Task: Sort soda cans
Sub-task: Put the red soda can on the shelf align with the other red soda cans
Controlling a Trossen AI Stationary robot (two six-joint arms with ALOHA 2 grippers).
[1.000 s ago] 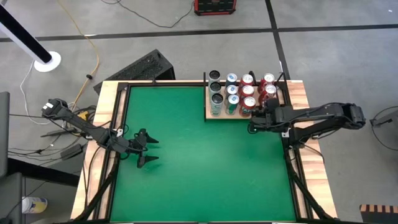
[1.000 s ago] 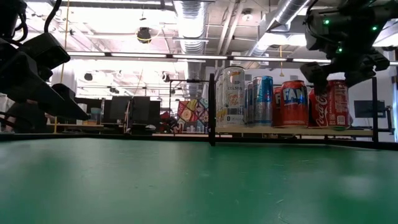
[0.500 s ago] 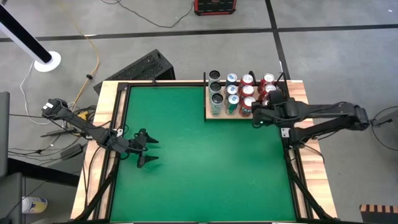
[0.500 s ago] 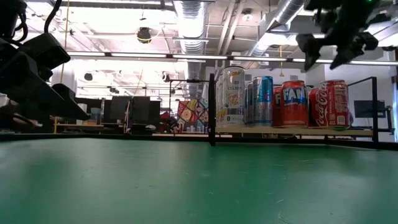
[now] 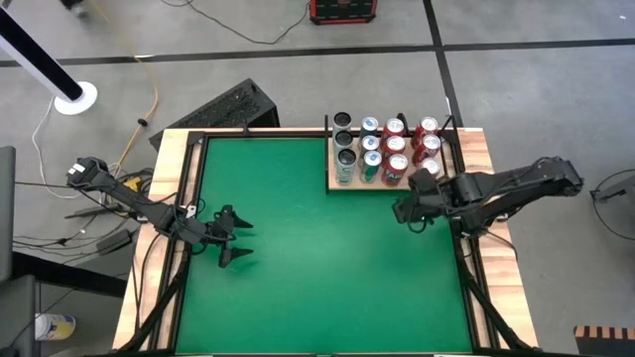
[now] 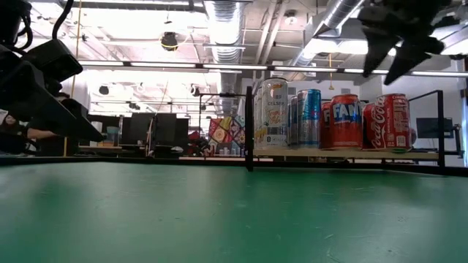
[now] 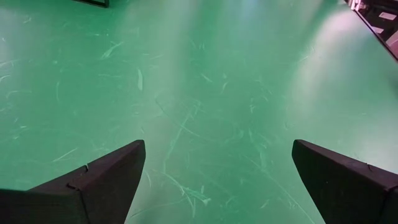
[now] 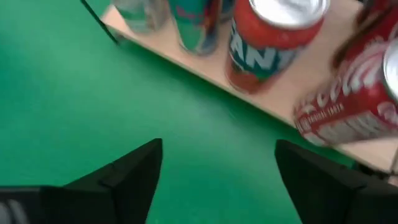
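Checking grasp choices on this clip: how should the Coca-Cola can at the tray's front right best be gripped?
Grip the Coca-Cola can across its round body, about mid-height, coming from the open green-mat side. It stands upright at the wooden tray's front edge with a Fanta can close beside it. The open, empty right gripper is already there.

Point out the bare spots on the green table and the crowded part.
The green felt table top is bare between the open left hand at its left edge and the open right hand. It is also bare from there to the near edge. The wooden tray at the far right is crowded with red, teal and silver soda cans.
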